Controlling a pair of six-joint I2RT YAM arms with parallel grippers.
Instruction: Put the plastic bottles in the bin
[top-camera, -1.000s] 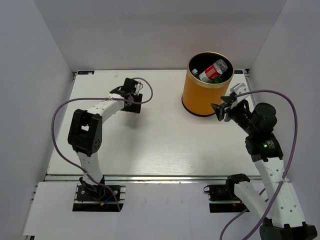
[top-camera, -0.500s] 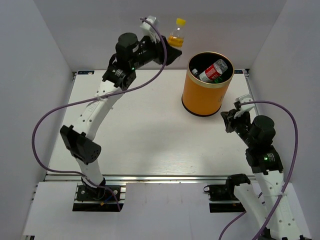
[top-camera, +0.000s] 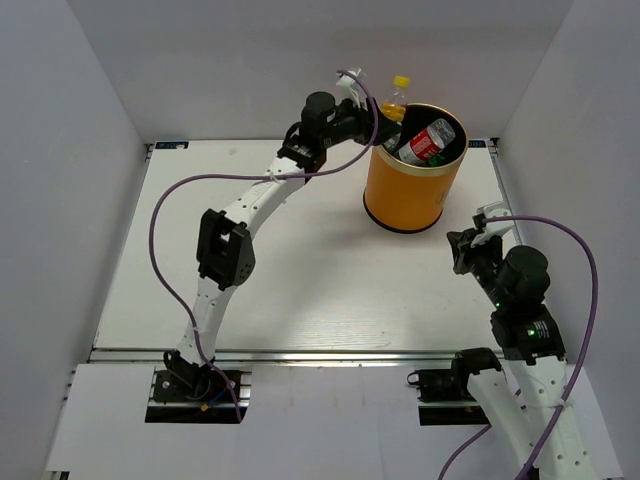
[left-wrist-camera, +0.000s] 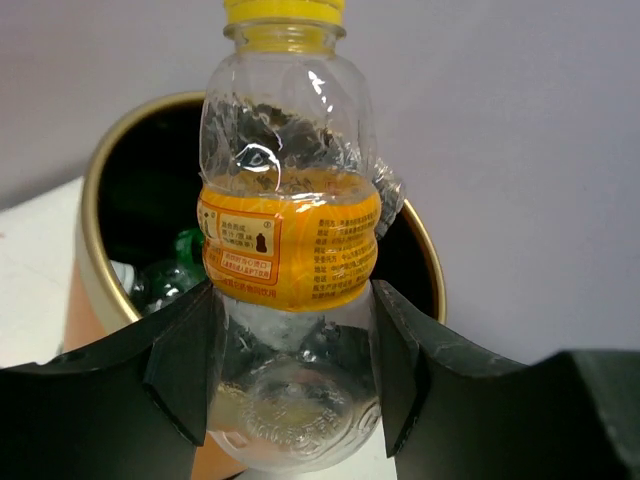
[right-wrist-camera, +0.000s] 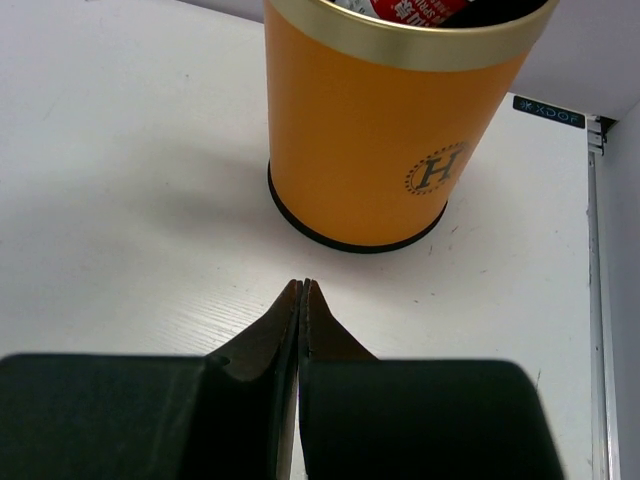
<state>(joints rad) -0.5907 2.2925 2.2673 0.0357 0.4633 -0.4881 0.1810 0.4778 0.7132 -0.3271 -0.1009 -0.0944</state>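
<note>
My left gripper (top-camera: 385, 118) is shut on a clear bottle with a yellow cap and orange label (top-camera: 395, 100) and holds it upright over the left rim of the tall orange bin (top-camera: 405, 190). In the left wrist view the bottle (left-wrist-camera: 288, 240) sits between my two black fingers (left-wrist-camera: 185, 360), with the bin's gold rim and black inside (left-wrist-camera: 150, 180) behind it. A red-labelled bottle (top-camera: 428, 142) lies inside the bin, and a green one (left-wrist-camera: 185, 255) shows there too. My right gripper (top-camera: 462, 240) is shut and empty, above the table right of the bin (right-wrist-camera: 380, 130).
White walls close in the table at the back and both sides. The right arm (top-camera: 520, 290) rises near the right edge of the table (top-camera: 250, 280). Purple cables loop from both arms.
My left arm has swung right with the yellow-capped bottle, from the back wall to over the bin's rim. The right gripper has drawn back toward the near side.
</note>
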